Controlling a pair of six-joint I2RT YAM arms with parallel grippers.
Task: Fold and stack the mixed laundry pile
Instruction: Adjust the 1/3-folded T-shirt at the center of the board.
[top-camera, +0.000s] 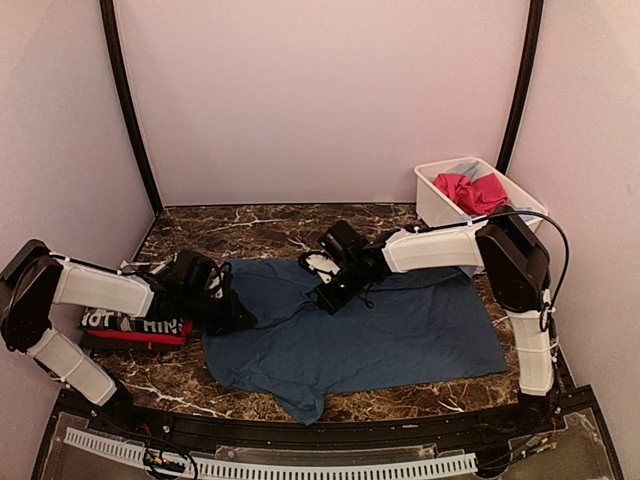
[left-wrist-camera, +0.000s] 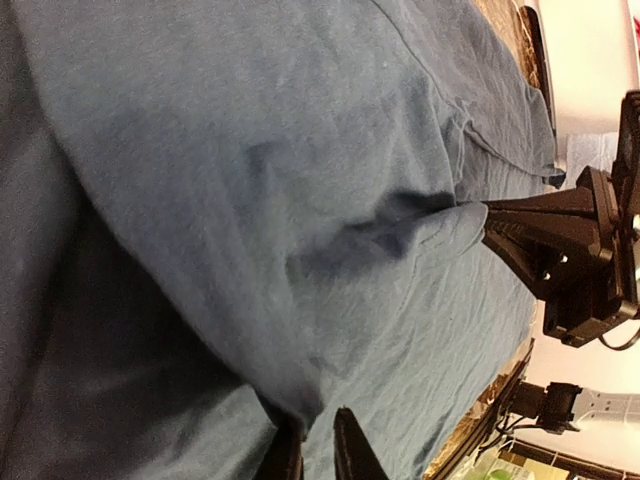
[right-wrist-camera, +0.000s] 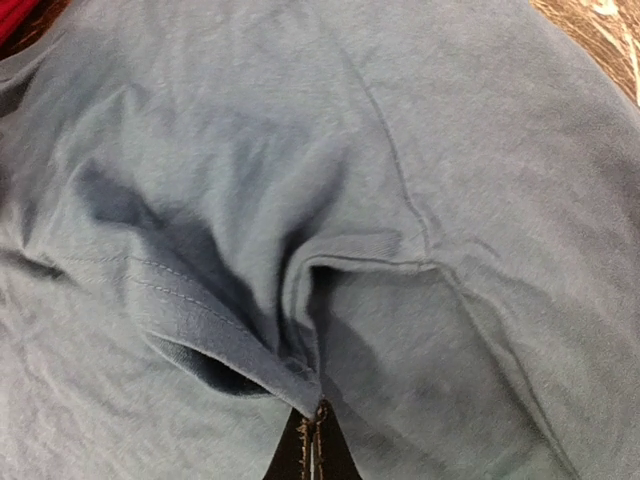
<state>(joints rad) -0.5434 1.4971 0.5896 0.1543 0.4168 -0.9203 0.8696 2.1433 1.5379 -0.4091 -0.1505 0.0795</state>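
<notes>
Top external view showed both arms (top-camera: 430, 248) stretched low over the navy blue tee (top-camera: 400, 335) on the worktop (top-camera: 260, 225). The right tool (top-camera: 323, 300) pinched its fold, while the left tool's fingers stood apart; wrist views showed both tools' fingertips (right-wrist-camera: 300, 455).

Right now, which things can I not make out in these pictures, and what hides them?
- Top view: the checked garment's white lettering is unreadable; the left arm covers part.
- Top view: the white tub's wall hides whatever lies beneath the pink garment.
- Left wrist view: the left gripper's finger bases are out of view; the bottom edge cuts its fingers.
</notes>
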